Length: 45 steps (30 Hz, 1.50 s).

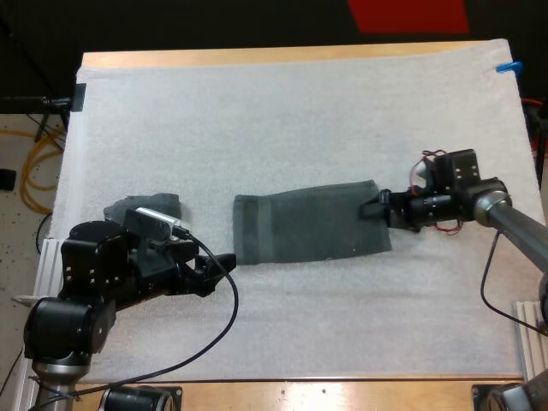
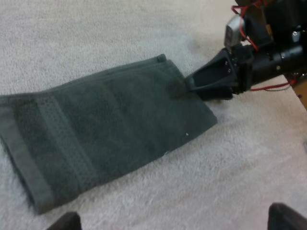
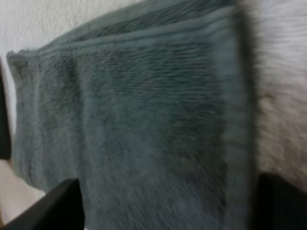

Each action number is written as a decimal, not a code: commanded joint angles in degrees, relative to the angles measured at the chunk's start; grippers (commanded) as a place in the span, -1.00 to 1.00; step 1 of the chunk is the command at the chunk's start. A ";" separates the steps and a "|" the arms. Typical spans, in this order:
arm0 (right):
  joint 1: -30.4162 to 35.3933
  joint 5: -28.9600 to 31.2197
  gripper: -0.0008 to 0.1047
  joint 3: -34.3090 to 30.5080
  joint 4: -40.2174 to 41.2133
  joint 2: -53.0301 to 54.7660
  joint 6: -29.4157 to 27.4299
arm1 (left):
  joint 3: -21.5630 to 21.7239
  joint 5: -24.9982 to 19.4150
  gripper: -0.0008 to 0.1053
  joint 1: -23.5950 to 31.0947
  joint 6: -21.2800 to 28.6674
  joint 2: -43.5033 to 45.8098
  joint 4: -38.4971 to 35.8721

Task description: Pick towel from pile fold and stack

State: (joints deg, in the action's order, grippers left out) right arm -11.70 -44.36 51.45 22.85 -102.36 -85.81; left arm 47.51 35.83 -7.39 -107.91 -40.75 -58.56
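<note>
A dark grey-green towel (image 1: pixel 308 221) lies folded into a flat strip across the middle of the white mat (image 1: pixel 282 111). My right gripper (image 1: pixel 374 208) is at the towel's right short edge, fingers open. From the right wrist, the towel (image 3: pixel 144 120) spreads under the open right gripper (image 3: pixel 168 206), its two fingers wide apart. My left gripper (image 1: pixel 218 265) hovers open just off the towel's near left corner. From the left wrist, the towel (image 2: pixel 105 134) lies ahead of the open left gripper (image 2: pixel 175 223), and the right gripper (image 2: pixel 192 85) touches its far edge. A crumpled towel (image 1: pixel 150 205) sits beside my left arm.
Bare mat stretches behind the towel toward the far edge and in front of it toward the near wooden table edge (image 1: pixel 300 390). The left edge of the mat lies close to the crumpled towel.
</note>
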 commanded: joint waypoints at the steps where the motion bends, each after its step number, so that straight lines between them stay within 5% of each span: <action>1: -1.47 0.25 0.41 -0.60 1.48 -2.10 0.98 | 0.33 1.06 0.38 -0.03 -1.08 0.15 0.17; 9: -3.25 1.19 0.21 -0.58 2.40 -2.31 2.05 | 0.33 1.71 0.38 -0.03 -1.17 0.15 0.17; 12: -3.11 3.45 -0.24 -0.21 3.29 -2.31 2.04 | 0.33 1.71 0.38 -0.03 -1.17 0.15 0.17; 15: -3.11 3.68 -0.98 -0.06 3.30 -1.93 2.04 | 0.33 1.71 0.38 -0.03 -1.17 0.15 0.17; 18: -3.11 7.01 -0.97 -0.07 4.06 0.05 1.80 | 0.33 1.71 0.38 -0.03 -1.17 0.15 -0.01; 21: -3.11 16.47 -0.97 -0.07 7.83 4.00 -1.78 | 0.33 1.71 0.38 -0.03 -1.17 0.15 -0.58; 29: -3.11 51.08 -0.97 -0.07 19.65 14.87 -18.46 | 0.33 1.71 0.38 -0.03 -1.17 0.15 -0.69; 31: -3.11 55.50 -0.97 -0.07 20.90 16.59 -20.87 | 0.33 1.71 0.38 -0.03 -1.17 0.15 -0.69; 39: -3.36 54.67 -0.97 -0.07 22.91 19.86 -22.14 | 0.33 1.71 0.38 -0.03 -1.17 0.15 -0.69; 45: -5.12 40.09 -0.97 -0.07 21.90 19.69 -10.44 | 0.33 1.71 0.38 -0.03 -1.17 0.15 -0.69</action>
State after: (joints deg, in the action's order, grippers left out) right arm -16.61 -2.37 51.42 45.02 -82.93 -97.57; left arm 47.51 37.15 -7.39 -108.57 -40.75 -59.45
